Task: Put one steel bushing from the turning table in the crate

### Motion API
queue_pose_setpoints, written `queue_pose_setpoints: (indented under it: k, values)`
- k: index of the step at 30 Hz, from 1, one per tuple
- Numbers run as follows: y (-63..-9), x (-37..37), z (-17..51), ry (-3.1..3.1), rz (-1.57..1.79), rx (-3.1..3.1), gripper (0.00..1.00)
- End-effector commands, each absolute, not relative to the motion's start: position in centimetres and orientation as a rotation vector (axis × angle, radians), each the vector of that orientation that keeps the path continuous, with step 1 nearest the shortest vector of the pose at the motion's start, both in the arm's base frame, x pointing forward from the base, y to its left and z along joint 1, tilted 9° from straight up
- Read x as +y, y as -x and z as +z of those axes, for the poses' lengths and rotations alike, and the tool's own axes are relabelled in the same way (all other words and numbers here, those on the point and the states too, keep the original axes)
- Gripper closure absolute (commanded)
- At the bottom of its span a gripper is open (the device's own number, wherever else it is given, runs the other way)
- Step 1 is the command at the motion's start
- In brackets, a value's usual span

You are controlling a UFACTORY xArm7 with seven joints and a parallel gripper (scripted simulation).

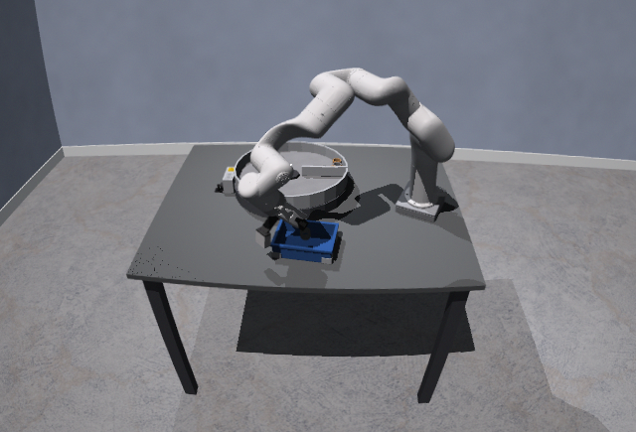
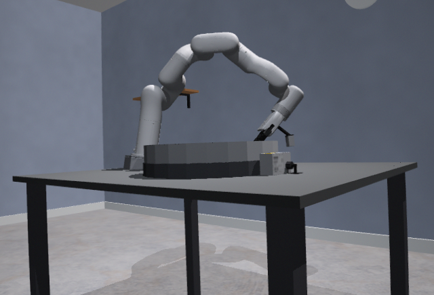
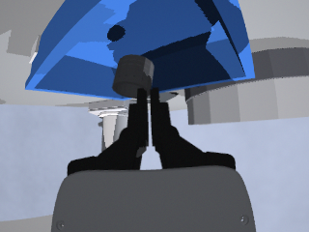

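My gripper (image 1: 301, 226) (image 3: 149, 101) is shut on a dark steel bushing (image 1: 304, 234) (image 3: 133, 73) and holds it by its wall, low over the inside of the blue crate (image 1: 295, 252) (image 3: 181, 19). The crate stands on the table just in front of the round grey turning table (image 1: 321, 196) (image 2: 196, 153) (image 3: 284, 58). A brass-coloured bushing (image 1: 337, 161) lies on the turning table at its back right, beside a pale divider bar (image 1: 318, 171). In the exterior view the turning table hides the crate and my fingertips (image 2: 261, 138).
A small grey control box (image 1: 228, 177) (image 2: 274, 163) stands against the turning table's left side. The arm's base (image 1: 418, 209) is at the right rear of the dark table (image 1: 205, 257). My forearm passes over the turning table's front left rim.
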State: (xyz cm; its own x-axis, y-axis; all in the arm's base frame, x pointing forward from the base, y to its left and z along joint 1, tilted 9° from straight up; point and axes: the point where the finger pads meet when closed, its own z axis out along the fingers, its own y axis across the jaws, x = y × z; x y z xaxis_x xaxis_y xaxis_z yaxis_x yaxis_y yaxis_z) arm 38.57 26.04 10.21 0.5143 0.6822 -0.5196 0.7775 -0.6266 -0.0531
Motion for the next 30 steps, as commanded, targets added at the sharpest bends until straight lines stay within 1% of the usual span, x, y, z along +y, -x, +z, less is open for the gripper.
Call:
queue_pose_setpoints:
  k: [1, 14, 30]
  values:
    - [-38.7, 26.2, 9.7, -2.569, -0.750, 1.252, 1.00]
    - [-38.8, 26.4, 8.3, -2.569, -0.750, 1.252, 1.00]
    - [-38.8, 26.4, 8.2, -2.569, -0.750, 1.252, 1.00]
